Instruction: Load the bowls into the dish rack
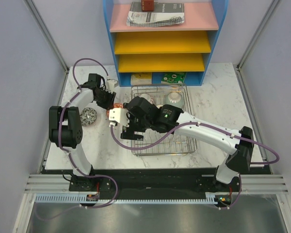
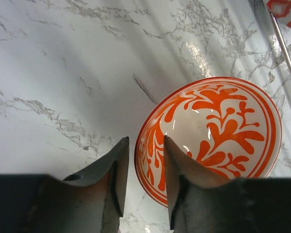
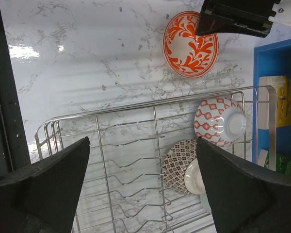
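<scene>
A red-orange patterned bowl (image 2: 218, 131) lies on the marble table just left of the dish rack (image 1: 184, 145); it also shows in the right wrist view (image 3: 189, 46). My left gripper (image 2: 145, 145) is open with a narrow gap, and the bowl's near rim lies between its fingers. Whether they touch it I cannot tell. My right gripper (image 3: 143, 145) is wide open and empty above the rack's (image 3: 102, 145) left part. In the rack lie a white and red bowl (image 3: 218, 121), a grey-brown patterned bowl (image 3: 177, 165) and a pale green bowl (image 1: 173, 99). Another patterned bowl (image 1: 88, 116) sits on the table to the left.
A blue-framed shelf unit (image 1: 165, 39) with yellow and pink trays stands behind the rack, with small packages (image 1: 172, 77) under it. The left arm's wrist (image 3: 233, 17) hangs over the orange bowl. Grey walls close in both sides of the table.
</scene>
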Controlling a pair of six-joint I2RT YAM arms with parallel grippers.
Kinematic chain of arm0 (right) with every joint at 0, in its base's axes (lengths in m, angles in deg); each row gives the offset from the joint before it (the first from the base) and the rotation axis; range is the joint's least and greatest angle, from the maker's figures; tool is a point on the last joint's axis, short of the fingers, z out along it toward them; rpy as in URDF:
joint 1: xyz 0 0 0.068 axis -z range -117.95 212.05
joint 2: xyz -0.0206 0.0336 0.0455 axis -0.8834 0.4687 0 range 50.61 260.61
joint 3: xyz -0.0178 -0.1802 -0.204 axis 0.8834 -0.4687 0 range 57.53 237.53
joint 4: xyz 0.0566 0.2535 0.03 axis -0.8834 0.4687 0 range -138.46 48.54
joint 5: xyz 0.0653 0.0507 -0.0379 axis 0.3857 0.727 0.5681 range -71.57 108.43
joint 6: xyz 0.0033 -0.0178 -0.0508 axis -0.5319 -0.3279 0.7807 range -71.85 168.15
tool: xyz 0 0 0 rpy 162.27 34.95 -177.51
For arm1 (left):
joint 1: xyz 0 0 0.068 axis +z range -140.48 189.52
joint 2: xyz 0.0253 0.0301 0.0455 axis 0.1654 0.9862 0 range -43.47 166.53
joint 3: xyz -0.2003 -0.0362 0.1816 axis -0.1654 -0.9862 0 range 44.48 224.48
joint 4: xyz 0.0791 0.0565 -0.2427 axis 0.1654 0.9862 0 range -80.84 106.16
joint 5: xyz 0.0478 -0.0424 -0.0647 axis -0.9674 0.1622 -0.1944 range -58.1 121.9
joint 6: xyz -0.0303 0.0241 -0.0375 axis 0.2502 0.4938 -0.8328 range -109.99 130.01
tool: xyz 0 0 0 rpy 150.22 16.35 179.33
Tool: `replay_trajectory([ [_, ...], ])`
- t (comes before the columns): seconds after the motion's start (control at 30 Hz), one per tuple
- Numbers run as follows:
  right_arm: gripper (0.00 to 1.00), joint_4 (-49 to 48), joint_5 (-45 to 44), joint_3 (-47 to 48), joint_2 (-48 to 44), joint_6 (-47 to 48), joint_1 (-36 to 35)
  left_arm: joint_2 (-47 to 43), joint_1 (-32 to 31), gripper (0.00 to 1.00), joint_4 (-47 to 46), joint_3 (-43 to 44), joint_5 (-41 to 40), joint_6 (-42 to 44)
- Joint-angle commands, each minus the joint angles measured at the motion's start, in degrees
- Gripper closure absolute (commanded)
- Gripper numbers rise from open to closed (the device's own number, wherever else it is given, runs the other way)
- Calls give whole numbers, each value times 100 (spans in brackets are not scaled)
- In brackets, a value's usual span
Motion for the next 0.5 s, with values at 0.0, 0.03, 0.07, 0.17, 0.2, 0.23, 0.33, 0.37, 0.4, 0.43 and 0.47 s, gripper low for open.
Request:
replay_trajectory([
  [0.0, 2, -14, -59, 113, 18, 60, -11, -145, -8, 57, -205, 53, -57, -28],
  [0.03, 2, -5, -50, 121, 19, 60, -11, -145, -8, 51, -196, 44, -92, -28],
  [0.07, 2, -5, -50, 139, 27, 77, -2, -162, 1, 47, -205, 44, -118, -28],
  [0.17, 2, 4, -76, 157, 80, 165, -11, -337, 54, 33, -214, 44, -163, -160],
  [0.2, 2, 12, -103, 174, 141, 253, -11, -408, 80, 30, -222, 53, -110, -238],
  [0.23, 2, 4, -155, 200, 168, 306, -11, -591, 133, 21, -240, 53, -75, -283],
  [0.33, 2, 4, -164, 288, 291, 534, -2, -891, 256, 11, -240, 70, 206, -423],
  [0.37, 2, -14, -173, 323, 335, 596, -2, -1101, 300, 10, -249, 70, 294, -467],
  [0.4, 2, -5, -191, 367, 422, 648, -11, -1242, 361, 1, -249, 70, 477, -563],
  [0.43, 2, -23, -208, 437, 475, 797, -2, -1383, 579, 0, -266, 27, 592, -625],
  [0.47, 2, -31, -260, 464, 537, 868, 6, -1523, 694, 0, -336, -9, 706, -678],
])
